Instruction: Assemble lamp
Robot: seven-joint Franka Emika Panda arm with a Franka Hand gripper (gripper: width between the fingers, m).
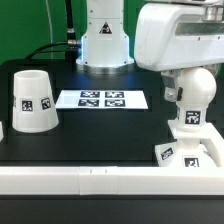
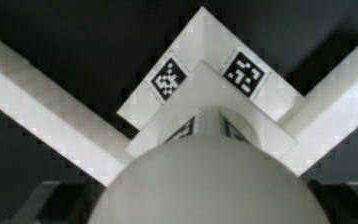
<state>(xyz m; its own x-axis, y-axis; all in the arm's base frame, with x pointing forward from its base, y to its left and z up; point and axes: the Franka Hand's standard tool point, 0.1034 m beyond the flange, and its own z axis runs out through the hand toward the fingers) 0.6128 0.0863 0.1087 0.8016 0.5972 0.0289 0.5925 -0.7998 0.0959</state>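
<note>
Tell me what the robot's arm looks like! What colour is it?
The arm is smooth, glossy white with big rounded, chunky shells. Its wrist part has a light grey underside and dark seams where the sections meet. Further back, a white column rises from a wider round foot, with dark cables behind it. A triangular warning sticker shows on the column.
</note>
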